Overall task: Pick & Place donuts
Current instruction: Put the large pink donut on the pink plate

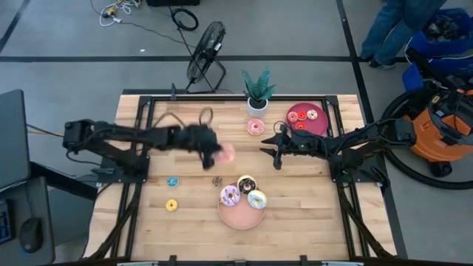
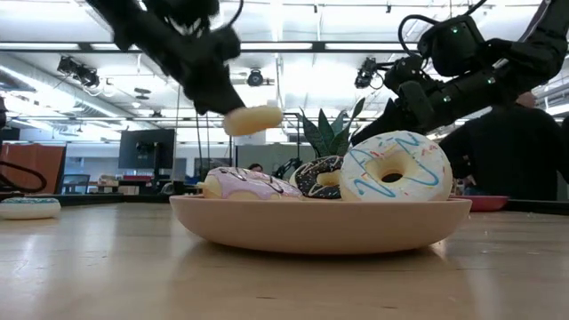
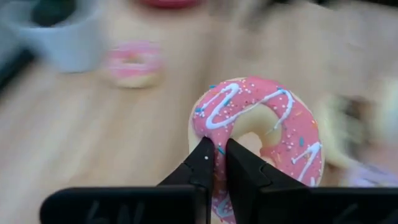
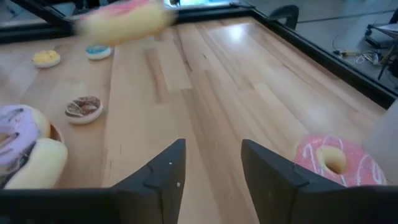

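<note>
Left wrist view: pink donut (image 3: 258,134) edge-on between fingers (image 3: 205,165)

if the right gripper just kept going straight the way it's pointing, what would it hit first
Probably the pink donut held up by the left gripper. The right gripper, open and empty, points across at it, though their heights may differ.

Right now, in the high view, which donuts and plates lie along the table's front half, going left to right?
Yellow donut and blue donut (level), then small chocolate donut, then pink plate holding three donuts.
</note>
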